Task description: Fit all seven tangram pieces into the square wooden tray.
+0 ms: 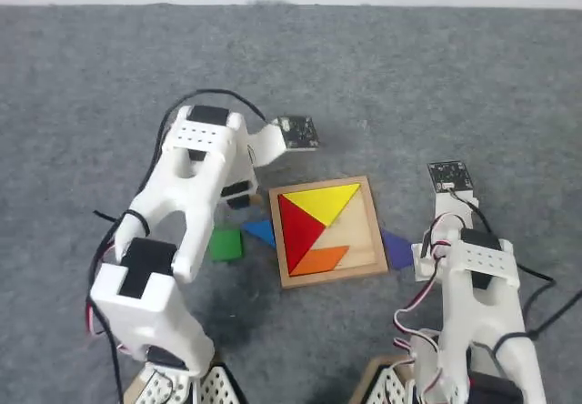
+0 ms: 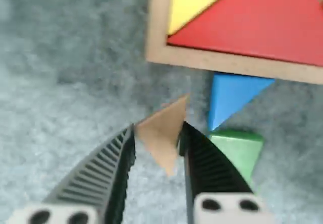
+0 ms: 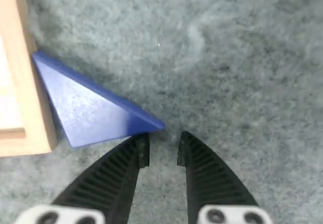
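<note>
Three pieces (image 1: 298, 227) in tray (image 1: 335, 279), others (image 1: 225, 244) beside it.

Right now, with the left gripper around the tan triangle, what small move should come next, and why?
Probably lift the tan triangle and carry it over the bare part of the wooden tray. The left gripper has it between its fingers just outside the rim, and the tray holds only the yellow, red and orange pieces, so room remains.

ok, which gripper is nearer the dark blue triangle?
Right. The right gripper hangs just off the dark blue triangle's corner, jaws open. The left gripper is across the tray, shut on a tan triangle.
</note>
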Available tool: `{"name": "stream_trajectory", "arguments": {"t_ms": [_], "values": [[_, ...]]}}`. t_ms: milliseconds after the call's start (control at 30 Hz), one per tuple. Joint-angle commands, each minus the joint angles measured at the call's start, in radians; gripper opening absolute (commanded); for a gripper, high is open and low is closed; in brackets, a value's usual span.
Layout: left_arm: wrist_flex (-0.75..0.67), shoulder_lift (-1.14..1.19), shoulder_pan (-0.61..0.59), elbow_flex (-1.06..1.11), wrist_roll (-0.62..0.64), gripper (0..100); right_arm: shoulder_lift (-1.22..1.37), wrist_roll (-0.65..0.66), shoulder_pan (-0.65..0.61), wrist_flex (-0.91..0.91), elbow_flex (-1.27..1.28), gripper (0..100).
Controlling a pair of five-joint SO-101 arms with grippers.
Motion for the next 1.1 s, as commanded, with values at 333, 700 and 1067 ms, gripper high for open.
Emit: {"name": "stream_trajectory", "arguments": {"t_ms": [333, 700, 1067], "values": [[0.034, -0.015, 0.313, -0.087, 0.273, 11, 0.001, 0.009, 0.005, -0.025, -0.005, 11.2], [-0.112, -0.006, 0.514, 0.027, 0.397, 11, 0.001, 0.014, 0.005, -0.025, -0.005, 11.2], [-0.109, -0.005, 0.514, 0.074, 0.402, 18, 0.001, 0.014, 0.005, -0.025, -0.005, 11.2]]}}
